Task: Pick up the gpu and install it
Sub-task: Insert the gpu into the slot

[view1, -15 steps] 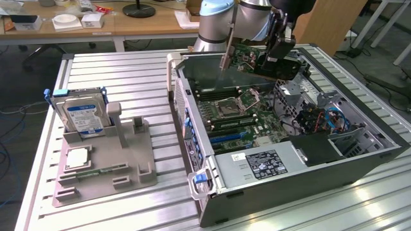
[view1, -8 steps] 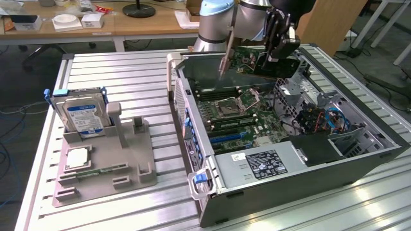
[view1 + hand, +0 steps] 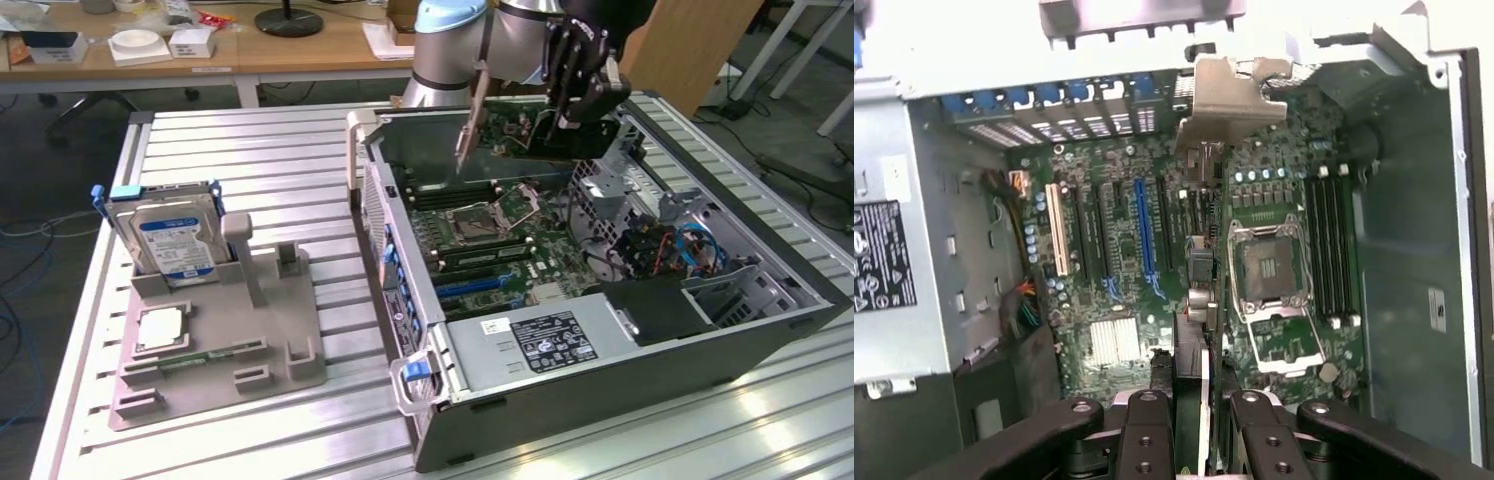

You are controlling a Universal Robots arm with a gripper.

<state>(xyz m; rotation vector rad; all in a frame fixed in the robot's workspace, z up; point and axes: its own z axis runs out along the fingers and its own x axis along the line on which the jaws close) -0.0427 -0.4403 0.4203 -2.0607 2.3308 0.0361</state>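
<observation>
Tool point(image 3: 577, 115) partly closed, clamped on the graphics card point(image 3: 514, 130), which hangs edge-down between its fingers. Straight below: the motherboard point(image 3: 1124, 250) slots. Around that, the open computer case point(image 3: 667, 380).

Risk: lowered off the slot line, the card's bracket jams on the case wall or its contacts bend.

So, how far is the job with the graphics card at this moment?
Done: the graphics card is picked up and clamped in the tool. In hand: it hangs over the open computer case, above the main board. Left: it is not seated yet; the long blue slot on the board is empty.
</observation>
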